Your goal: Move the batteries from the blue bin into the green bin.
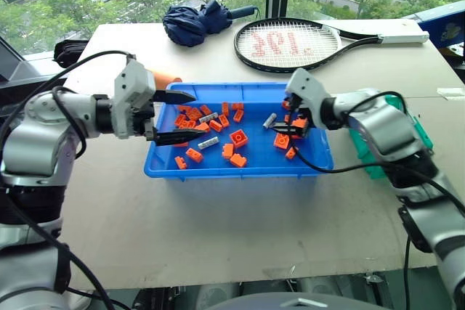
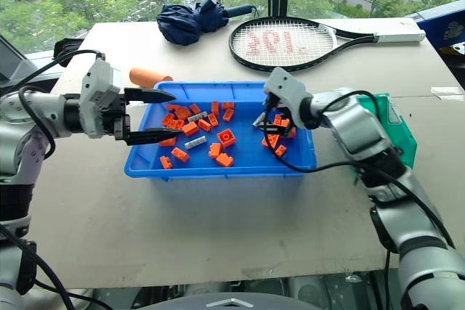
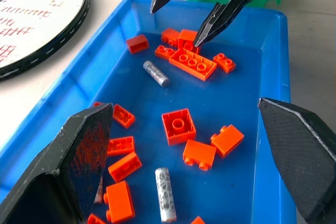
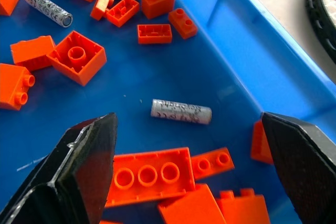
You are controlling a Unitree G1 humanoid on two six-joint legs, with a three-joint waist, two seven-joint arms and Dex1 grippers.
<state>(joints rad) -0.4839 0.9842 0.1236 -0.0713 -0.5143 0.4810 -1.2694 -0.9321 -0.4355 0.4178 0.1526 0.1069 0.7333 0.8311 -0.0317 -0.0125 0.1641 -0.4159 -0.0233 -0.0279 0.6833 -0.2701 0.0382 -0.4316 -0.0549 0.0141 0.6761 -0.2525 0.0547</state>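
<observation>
Over the blue bin (image 1: 163,163), right gripper (image 4: 184,156) hangs spread above a battery (image 4: 181,112).

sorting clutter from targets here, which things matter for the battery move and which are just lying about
For the job:
- batteries
- blue bin
- green bin
- right gripper, open over the bin
- left gripper, open

Lying about:
- orange bricks
- racket
- umbrella
- orange cylinder

The green bin (image 1: 420,132) sits mostly hidden behind the right forearm; print on the batteries (image 4: 181,112) is illegible.
</observation>
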